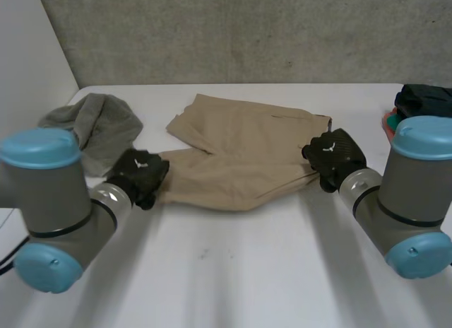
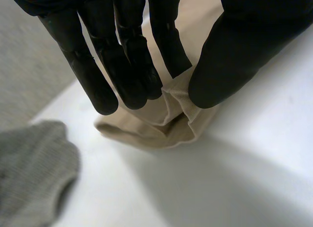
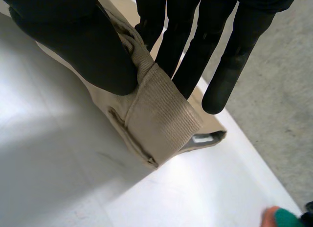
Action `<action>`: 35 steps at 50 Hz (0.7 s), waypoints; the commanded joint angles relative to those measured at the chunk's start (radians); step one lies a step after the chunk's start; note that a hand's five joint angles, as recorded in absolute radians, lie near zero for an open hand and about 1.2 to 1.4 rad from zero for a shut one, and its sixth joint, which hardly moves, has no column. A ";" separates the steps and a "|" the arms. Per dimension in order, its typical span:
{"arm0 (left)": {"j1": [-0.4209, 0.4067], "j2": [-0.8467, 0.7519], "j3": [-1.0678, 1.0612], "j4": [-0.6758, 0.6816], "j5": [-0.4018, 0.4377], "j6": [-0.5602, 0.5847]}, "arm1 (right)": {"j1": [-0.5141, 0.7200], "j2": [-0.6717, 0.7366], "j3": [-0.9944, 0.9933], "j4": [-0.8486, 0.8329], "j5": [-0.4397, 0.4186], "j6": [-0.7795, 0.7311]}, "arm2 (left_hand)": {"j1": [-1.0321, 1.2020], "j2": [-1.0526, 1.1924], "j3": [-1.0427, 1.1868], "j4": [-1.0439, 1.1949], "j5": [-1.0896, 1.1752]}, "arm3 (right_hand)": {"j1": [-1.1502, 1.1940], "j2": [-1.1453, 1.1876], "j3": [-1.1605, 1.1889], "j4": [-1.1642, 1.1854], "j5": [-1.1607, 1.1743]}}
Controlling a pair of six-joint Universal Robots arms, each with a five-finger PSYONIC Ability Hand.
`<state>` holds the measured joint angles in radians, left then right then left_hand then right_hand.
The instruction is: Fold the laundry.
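Observation:
A pair of tan trousers [image 1: 236, 155] lies spread across the middle of the white table [image 1: 233, 271]. My left hand [image 1: 138, 174] pinches the hem end of one trouser leg [image 2: 168, 122] between thumb and straight fingers [image 2: 132, 65]. My right hand [image 1: 332, 155] pinches the waistband corner [image 3: 159, 122] at the trousers' other end, cloth bunched between its thumb and fingers [image 3: 188, 51].
A grey garment [image 1: 95, 126] lies crumpled at the table's far left, close to my left hand; in the left wrist view that grey garment [image 2: 29, 173] lies beside the hem. Dark and coloured folded items [image 1: 420, 105] sit at the far right edge.

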<state>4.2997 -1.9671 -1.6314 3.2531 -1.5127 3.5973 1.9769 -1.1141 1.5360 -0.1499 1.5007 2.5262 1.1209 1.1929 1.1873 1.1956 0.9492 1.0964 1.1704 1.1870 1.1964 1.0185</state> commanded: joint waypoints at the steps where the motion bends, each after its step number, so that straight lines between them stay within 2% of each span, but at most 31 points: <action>1: -0.031 0.220 -0.097 -0.061 -0.017 -0.008 | 0.000 -0.079 0.009 0.153 0.001 -0.056 | 0.275 0.203 0.209 0.201 0.273 | 0.300 0.226 0.209 0.200 0.203; 6: -0.061 0.313 -0.162 -0.258 -0.015 0.001 | -0.003 -0.111 0.015 0.326 -0.010 -0.135 | 0.275 0.203 0.209 0.201 0.273 | 0.300 0.226 0.209 0.200 0.203; 7: -0.070 0.324 -0.169 -0.304 -0.015 0.003 | -0.003 -0.133 0.030 0.405 -0.010 -0.185 | 0.275 0.203 0.209 0.201 0.273 | 0.300 0.226 0.209 0.200 0.203; 8: -0.090 0.353 -0.185 -0.396 -0.014 0.006 | -0.003 -0.145 0.041 0.450 -0.008 -0.216 | 0.275 0.203 0.209 0.201 0.273 | 0.300 0.226 0.209 0.200 0.203; 12: -0.164 0.427 -0.232 -0.614 -0.007 0.008 | -0.004 -0.222 0.122 0.654 -0.013 -0.366 | 0.275 0.203 0.209 0.201 0.273 | 0.300 0.226 0.209 0.200 0.203; 14: -0.193 0.436 -0.240 -0.650 -0.004 0.012 | -0.010 -0.249 0.150 0.694 -0.016 -0.401 | 0.275 0.203 0.209 0.201 0.273 | 0.300 0.226 0.209 0.200 0.203; 17: -0.228 0.436 -0.245 -0.638 -0.007 0.021 | -0.016 -0.286 0.182 0.694 -0.039 -0.414 | 0.275 0.203 0.209 0.201 0.273 | 0.300 0.226 0.209 0.200 0.203; 22: -0.228 0.377 -0.199 -0.541 -0.014 0.046 | -0.029 -0.286 0.185 0.684 -0.057 -0.411 | 0.275 0.203 0.209 0.201 0.273 | 0.300 0.226 0.209 0.200 0.203; 28: -0.225 0.170 -0.027 -0.282 -0.033 0.107 | -0.087 -0.257 0.136 0.503 -0.063 -0.319 | 0.275 0.203 0.209 0.201 0.273 | 0.300 0.226 0.209 0.200 0.203; 35: -0.198 -0.119 0.306 -0.066 -0.093 0.187 | -0.095 -0.084 -0.016 0.296 -0.042 -0.185 | 0.275 0.203 0.209 0.201 0.273 | 0.300 0.226 0.209 0.200 0.203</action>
<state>4.0782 -1.8416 -1.6035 3.0070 -1.5573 3.7146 1.8904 -1.3241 1.6405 0.3091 1.4405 2.2343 1.1209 1.1949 1.1908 1.1964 0.9492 1.0964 1.1704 1.1871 1.1963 1.0182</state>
